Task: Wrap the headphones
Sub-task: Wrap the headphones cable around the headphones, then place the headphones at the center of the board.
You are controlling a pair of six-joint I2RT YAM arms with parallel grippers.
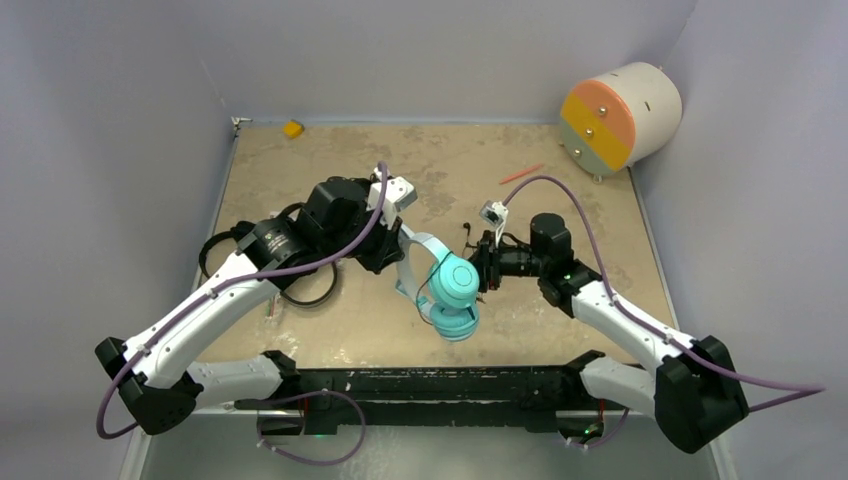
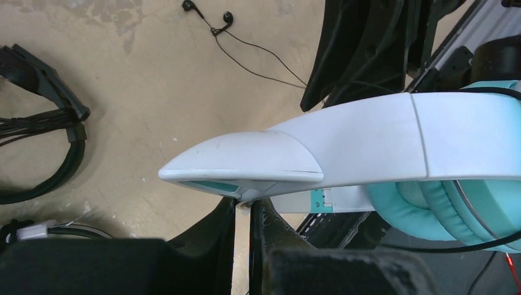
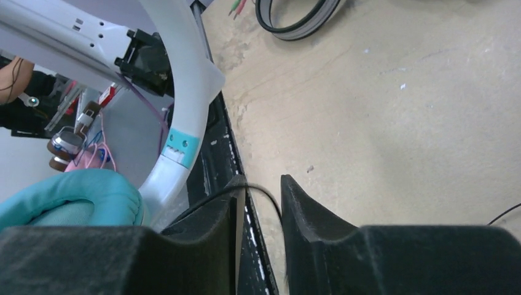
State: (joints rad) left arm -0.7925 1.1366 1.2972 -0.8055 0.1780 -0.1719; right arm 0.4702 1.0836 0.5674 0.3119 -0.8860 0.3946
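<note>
Centrally, we show the teal over-ear headphones (image 1: 455, 295) with a white plastic headband and pointed cat ears. They are held above the sandy-brown table (image 1: 560, 200), about midway along its near edge and a little in from it, with the two ear cups hanging close together. The left gripper (image 2: 249, 212) has its jaws pressed together on the lower edge of the headband, just under one cat ear; we judge this a narrow, edge-on hold. From the cups runs the thin black cable (image 3: 261, 189), which arcs across the gap of the right gripper (image 3: 263, 182). Those jaws stand apart, with the cable between them but not pinched.

We read the step as taking up the cable for winding. Several faults could follow:
- With the jaws apart, the cable may slide out before they close, and the winding would start on nothing.
- A pull on the cable could twist the headphones in the slim left-hand hold.
- Loose turns could catch on a cat ear.

Outward, toward the left edge, lies a black headset (image 2: 37, 117) with bundled cable. A pair of black earbuds (image 2: 209, 15) lies elsewhere on the surface, and a thin red stick (image 1: 520, 173) lies near the far edge.
</note>
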